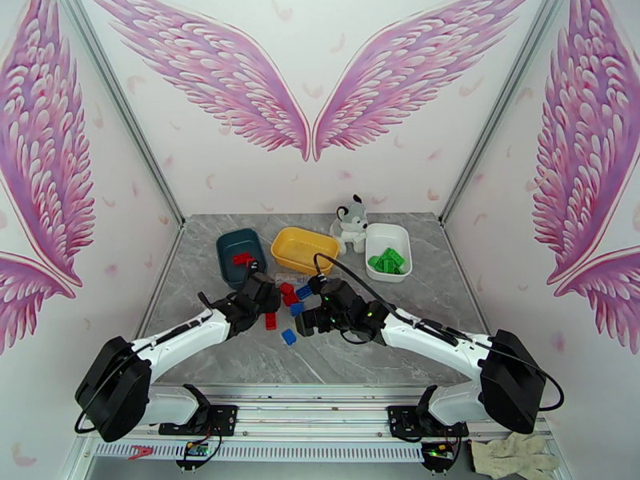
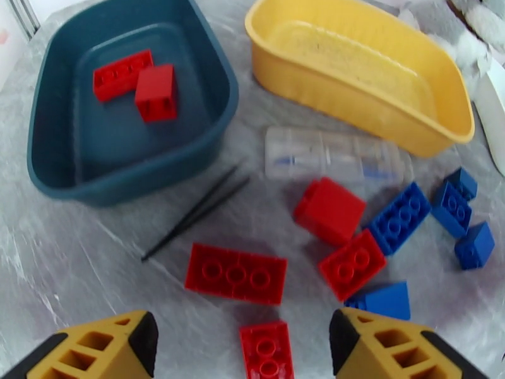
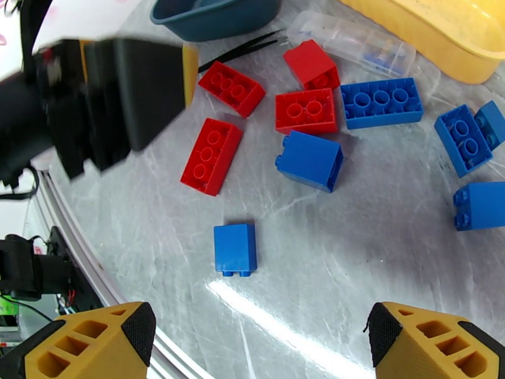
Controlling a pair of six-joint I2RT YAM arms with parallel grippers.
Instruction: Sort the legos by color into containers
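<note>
Closest in, the left gripper [image 2: 243, 336] hangs with its yellow fingers spread wide, and a red brick [image 2: 266, 348] lies upside down right in the gap between them, untouched. Just beyond it lies another upside-down red brick [image 2: 235, 273], flat on the grey table [image 1: 448, 314].

Over on the other side, the right gripper [image 3: 260, 330] is spread just as wide and holds nothing. A lone blue brick [image 3: 235, 247] lies on its side just ahead of it.

Along the far edge stand the tubs. The teal tub [image 2: 126, 178] toward the far-left corner holds two red bricks [image 2: 132, 83]. The yellow tub [image 2: 353, 102] in the middle is bare. The white tub [image 1: 398, 234] to the right has the green bricks [image 1: 387, 262].

So green looks finished and red is under way. The blue cluster [image 2: 404, 216] at mid-table has not yet been sorted.

Next call for the left arm, I'd say: drop straight down, pinch that red brick across its sides, then carry it to the teal tub. It should steer clear of the black tweezers [image 2: 196, 213] and the clear flat case [image 2: 334, 156]. The right arm seems set for that lone blue brick, with the yellow tub its likely home.
</note>
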